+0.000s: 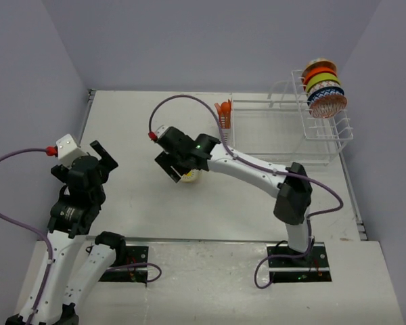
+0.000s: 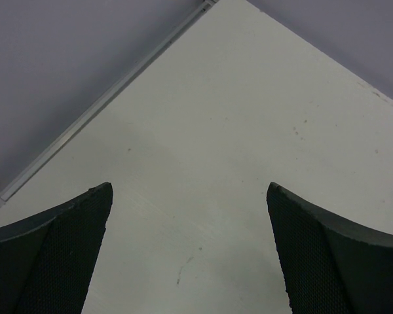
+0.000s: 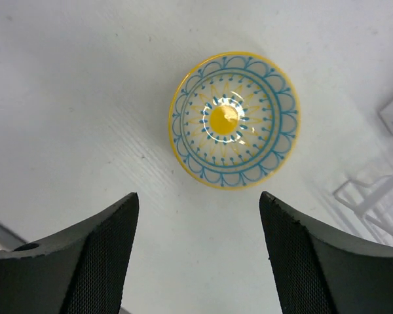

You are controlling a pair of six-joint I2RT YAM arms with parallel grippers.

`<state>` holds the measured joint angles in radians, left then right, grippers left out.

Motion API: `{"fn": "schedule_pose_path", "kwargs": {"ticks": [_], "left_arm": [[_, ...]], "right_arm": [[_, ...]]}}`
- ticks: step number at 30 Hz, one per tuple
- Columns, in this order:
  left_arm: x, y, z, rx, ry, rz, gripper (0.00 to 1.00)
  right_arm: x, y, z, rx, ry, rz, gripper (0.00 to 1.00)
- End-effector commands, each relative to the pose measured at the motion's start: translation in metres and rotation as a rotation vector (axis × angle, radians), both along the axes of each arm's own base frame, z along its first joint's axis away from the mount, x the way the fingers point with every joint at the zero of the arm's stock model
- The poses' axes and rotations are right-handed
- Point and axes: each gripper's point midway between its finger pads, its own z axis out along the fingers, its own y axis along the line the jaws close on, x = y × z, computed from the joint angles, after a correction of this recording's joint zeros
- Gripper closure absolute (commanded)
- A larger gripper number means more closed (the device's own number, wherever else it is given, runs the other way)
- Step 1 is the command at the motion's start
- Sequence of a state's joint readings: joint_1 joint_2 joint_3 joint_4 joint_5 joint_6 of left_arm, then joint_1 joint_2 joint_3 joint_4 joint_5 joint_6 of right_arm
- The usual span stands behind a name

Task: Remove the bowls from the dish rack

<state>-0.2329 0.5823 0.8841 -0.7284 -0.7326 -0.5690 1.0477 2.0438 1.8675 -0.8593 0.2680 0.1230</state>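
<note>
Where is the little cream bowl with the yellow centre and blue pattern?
The bowl sits upright on the white table, just beyond the open right gripper in the right wrist view, left of the white wire dish rack.

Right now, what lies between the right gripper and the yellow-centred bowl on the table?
Nothing: in the right wrist view only bare table separates the right gripper from the yellow-centred bowl.

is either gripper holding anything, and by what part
Nothing is held. The right gripper is open, clear of the round cream bowl with yellow centre and blue pattern on the table; the left gripper is open too.
</note>
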Motion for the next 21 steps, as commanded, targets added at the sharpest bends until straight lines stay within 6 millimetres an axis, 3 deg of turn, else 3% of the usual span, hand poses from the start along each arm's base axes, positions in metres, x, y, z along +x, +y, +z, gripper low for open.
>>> {"fn": "schedule_pose_path", "kwargs": {"ticks": [1, 2, 3, 4, 5, 7, 8, 9, 10, 11, 12, 13, 15, 16, 18, 19, 21], "left_arm": [[0.028, -0.028, -0.003, 0.004, 0.006, -0.179, 0.0], [0.032, -0.035, -0.008, 0.016, 0.031, -0.224, 0.0], [0.039, -0.05, -0.016, -0.002, 0.061, -0.306, 0.0], [0.045, -0.059, -0.016, -0.007, 0.052, -0.352, 0.0], [0.048, -0.066, -0.023, 0.0, 0.072, -0.402, 0.0], [0.055, -0.084, -0.033, -0.022, 0.114, -0.492, 0.0], [0.056, -0.086, -0.036, -0.022, 0.129, -0.502, 0.0], [0.058, -0.089, -0.039, -0.024, 0.145, -0.514, 0.0], [0.058, -0.091, -0.04, -0.027, 0.147, -0.522, 0.0], [0.058, -0.092, -0.041, -0.027, 0.146, -0.531, 0.0], [0.057, -0.093, -0.039, -0.027, 0.137, -0.537, 0.0], [0.057, -0.093, -0.039, -0.027, 0.134, -0.539, 0.0], [0.057, -0.093, -0.038, -0.027, 0.13, -0.537, 0.0], [0.057, -0.093, -0.038, -0.026, 0.132, -0.539, 0.0], [0.057, -0.093, -0.037, -0.026, 0.127, -0.541, 0.0], [0.056, -0.094, -0.037, -0.028, 0.127, -0.542, 0.0], [0.055, -0.093, -0.036, -0.026, 0.122, -0.541, 0.0]], "right_arm": [[0.004, -0.011, 0.109, 0.277, -0.1, -0.051, 0.25], [0.012, -0.038, 0.139, 0.368, -0.109, -0.129, 0.24], [0.017, -0.054, 0.153, 0.43, -0.104, -0.176, 0.24], [0.037, -0.074, 0.175, 0.563, -0.102, -0.229, 0.23], [0.027, -0.103, 0.194, 0.668, -0.115, -0.257, 0.23], [0.036, -0.137, 0.23, 0.903, -0.143, -0.369, 0.17], [0.053, -0.18, 0.223, 0.931, -0.18, -0.502, 0.15], [0.043, -0.207, 0.252, 1.025, -0.241, -0.56, 0.13], [0.042, -0.226, 0.262, 1.061, -0.279, -0.613, 0.08], [0.05, -0.262, 0.265, 1.082, -0.337, -0.718, 0.06], [0.041, -0.278, 0.284, 1.164, -0.371, -0.755, 0.03], [0.046, -0.31, 0.288, 1.193, -0.423, -0.843, 0.03], [0.047, -0.331, 0.288, 1.275, -0.398, -0.929, 0.03], [0.053, -0.364, 0.286, 1.302, -0.441, -1.038, 0.04], [0.061, -0.383, 0.267, 1.411, -0.375, -1.157, 0.05], [0.066, -0.404, 0.25, 1.447, -0.386, -1.239, 0.05], [0.071, -0.417, 0.244, 1.54, -0.374, -1.286, 0.09]]}}
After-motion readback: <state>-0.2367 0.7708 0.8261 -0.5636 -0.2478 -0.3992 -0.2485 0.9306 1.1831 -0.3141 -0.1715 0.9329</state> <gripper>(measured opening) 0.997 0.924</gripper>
